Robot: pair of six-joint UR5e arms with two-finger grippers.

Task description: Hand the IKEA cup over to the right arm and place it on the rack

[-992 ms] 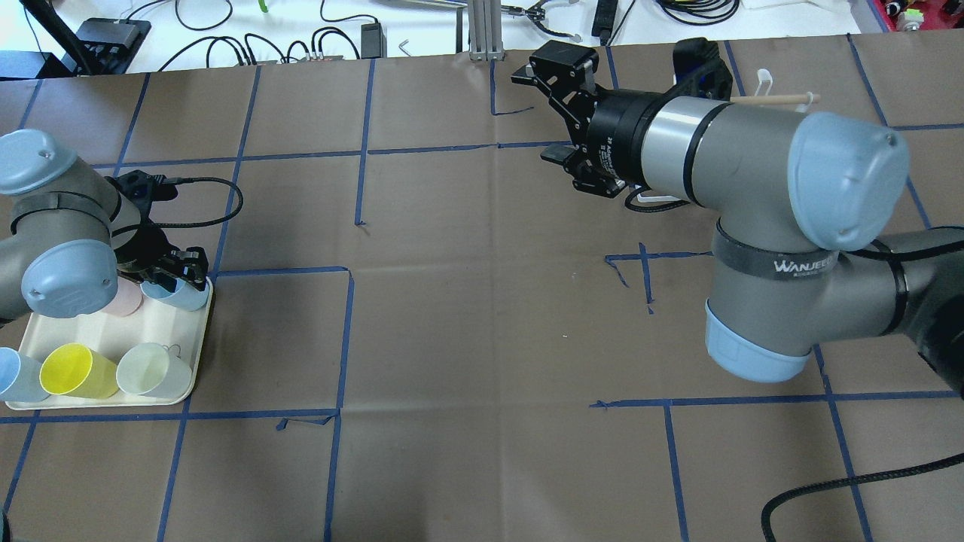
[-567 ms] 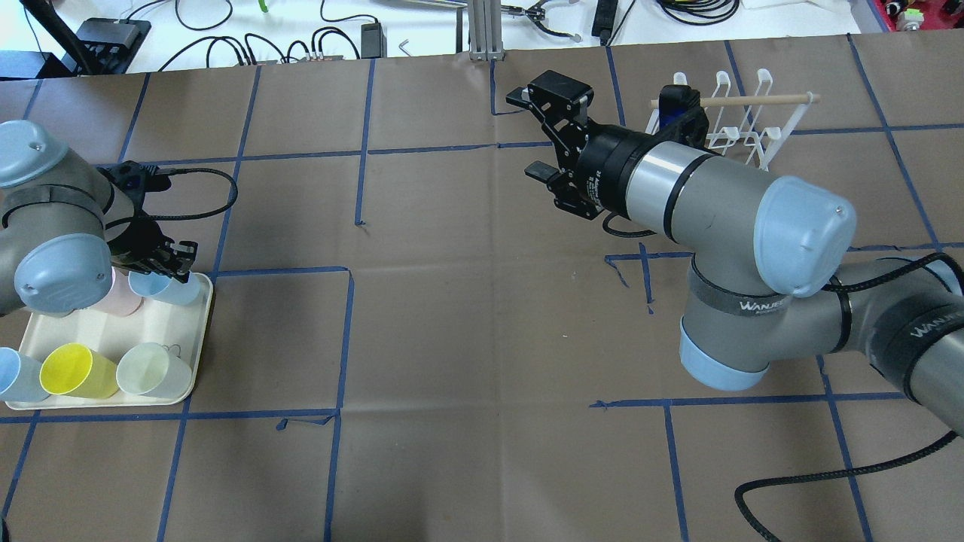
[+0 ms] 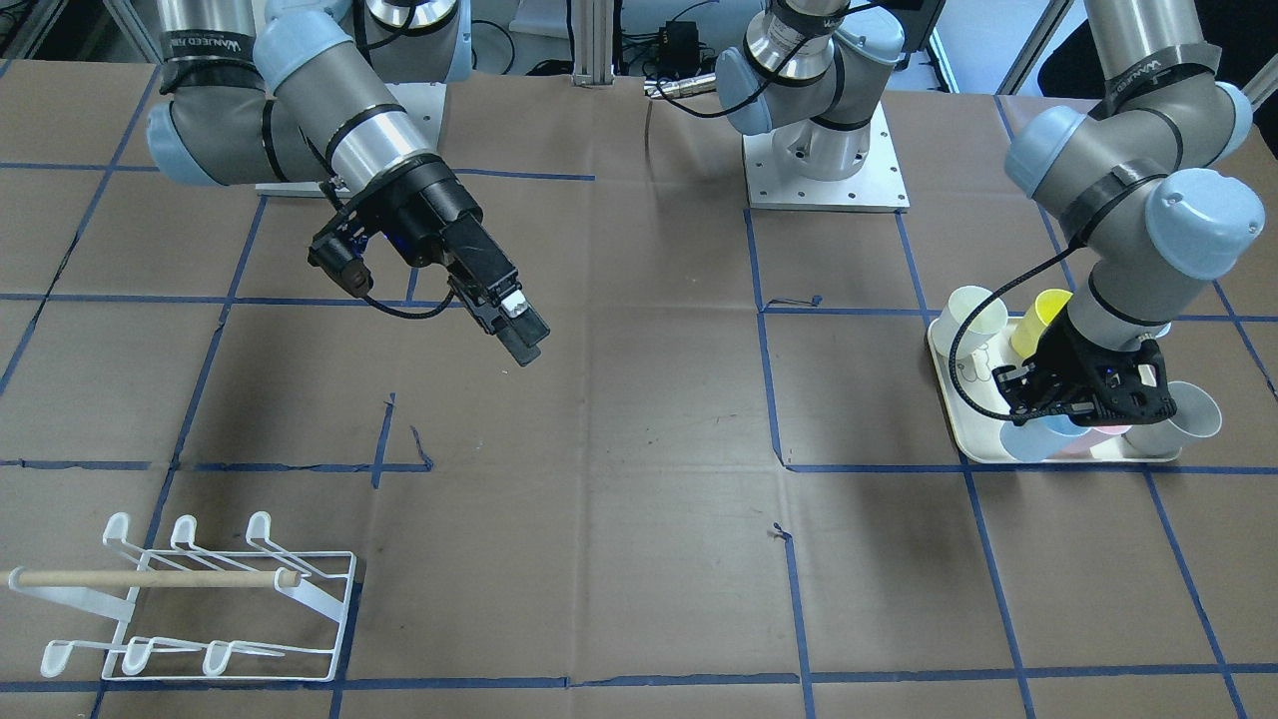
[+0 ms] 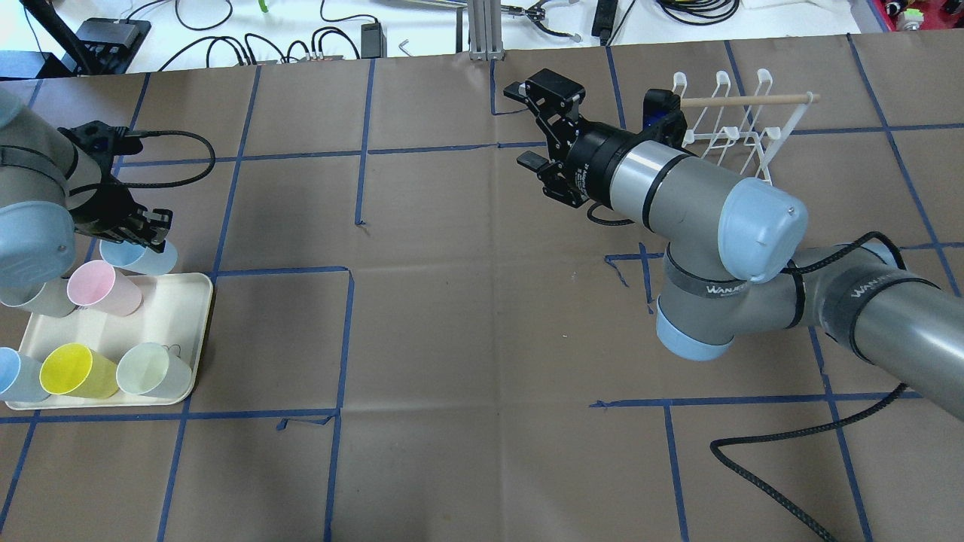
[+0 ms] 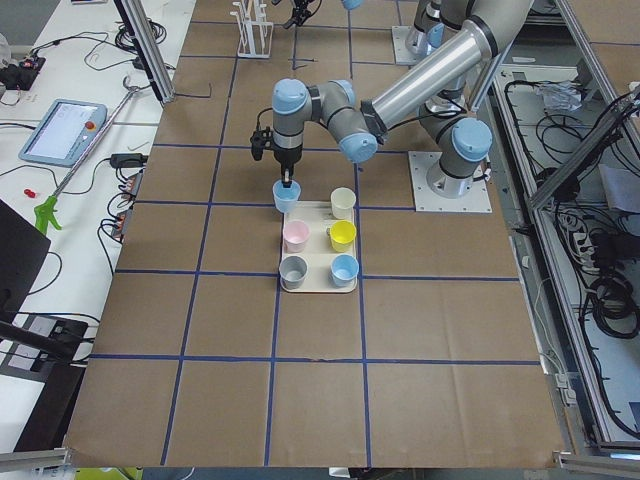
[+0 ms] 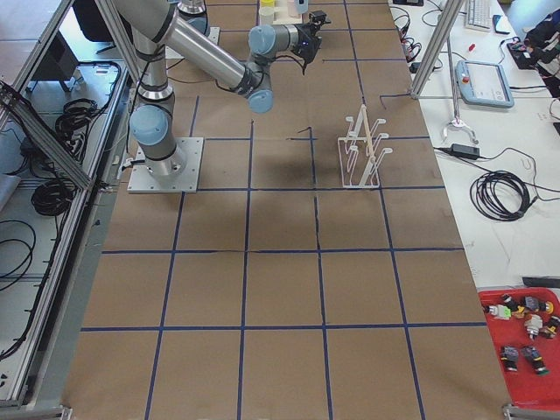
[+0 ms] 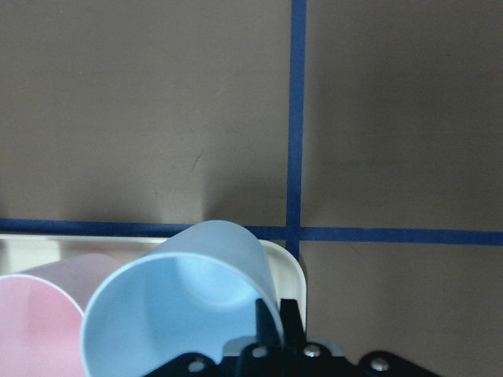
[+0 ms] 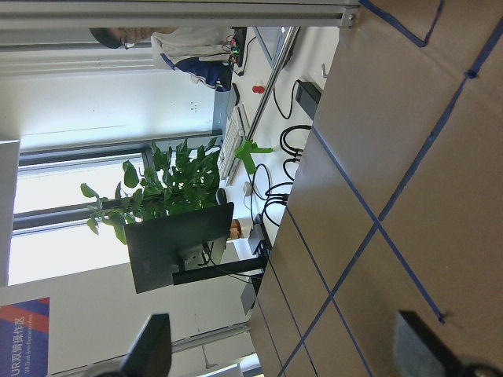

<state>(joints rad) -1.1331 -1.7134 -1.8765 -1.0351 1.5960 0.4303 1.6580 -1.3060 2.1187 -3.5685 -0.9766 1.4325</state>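
Left gripper (image 4: 141, 226): jaws closed on the rim wall of the cup (image 4: 144, 257), light blue. The wrist view shows the cup (image 7: 181, 302) tilted, mouth toward the camera. It hangs over the tray (image 4: 162, 320) at the corner toward the table's (image 4: 482, 316) middle. In the left side view the cup (image 5: 286, 197) looks raised off the tray (image 5: 318, 287); I cannot tell how far.

On the tray, five more cups stand mouth up:
- pink cup (image 4: 102, 288), nearest the held cup
- grey cup (image 4: 38, 299), beside the pink one
- yellow cup (image 4: 75, 370), in the next row
- cream cup (image 4: 154, 370), beside the yellow one, toward the table's middle
- second blue cup (image 4: 15, 375), on the yellow one's other side

Right gripper (image 4: 522, 125): jaws wide apart, nothing between them. It is in the air, well apart from the tray, with the jaws pointing toward the tray's side of the table. Both fingertips show at the bottom edge of its wrist view, widely spaced. The right arm (image 4: 678, 188) reaches in high over the table.

Rack (image 4: 742, 128): stands on the table at the end opposite the tray, just beyond the right arm's wrist. Its wooden dowel (image 4: 745, 98) lies across the top. In the front view, the rack (image 3: 200, 599) and tray (image 3: 954, 419) are at opposite ends, with the right gripper (image 3: 521, 340) between them.
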